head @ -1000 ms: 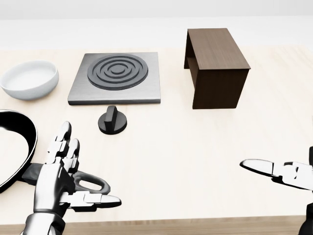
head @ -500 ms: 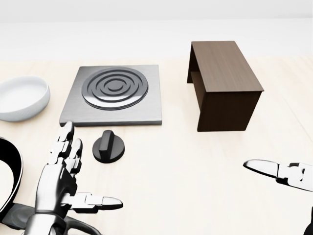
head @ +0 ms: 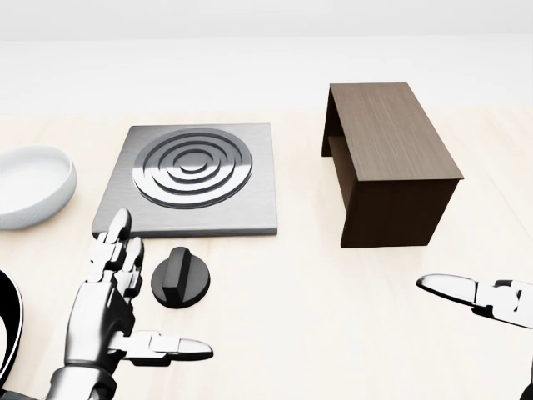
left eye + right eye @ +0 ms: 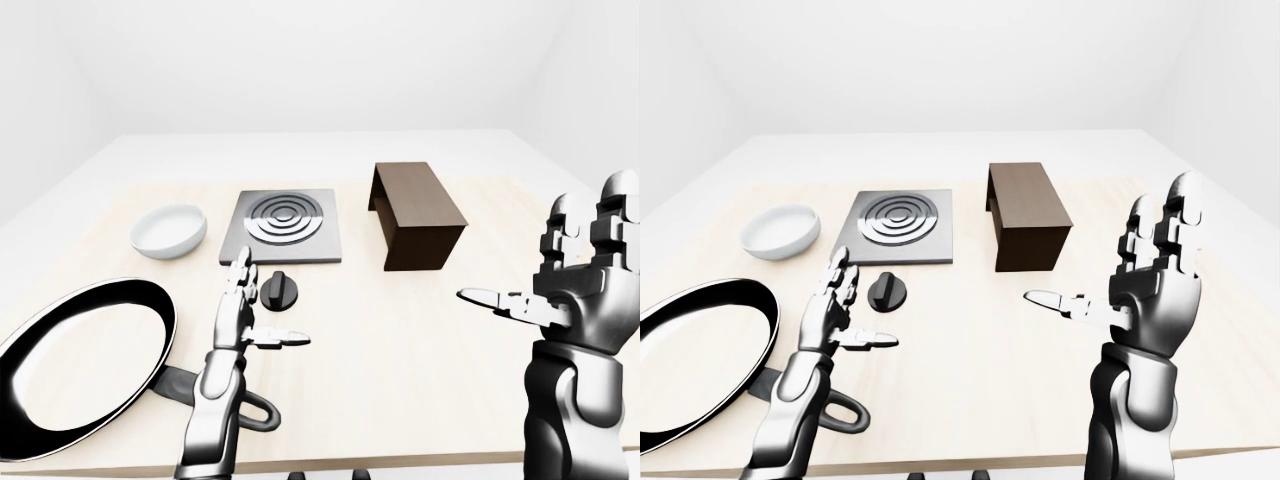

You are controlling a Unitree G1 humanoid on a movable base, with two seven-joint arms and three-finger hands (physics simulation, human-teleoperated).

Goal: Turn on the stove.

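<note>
Fingers splayed wide on both hands, left hand (image 3: 108, 312) now closer beside the black knob (image 3: 182, 279), knob just below the stove plate (image 3: 193, 177), right hand (image 4: 1155, 285) still raised, view moved in

walls: plain white | table (image 4: 420, 400): pale wood | light: even

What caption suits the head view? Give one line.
Open left hand beside the black knob, below the stove; right hand open.
</note>
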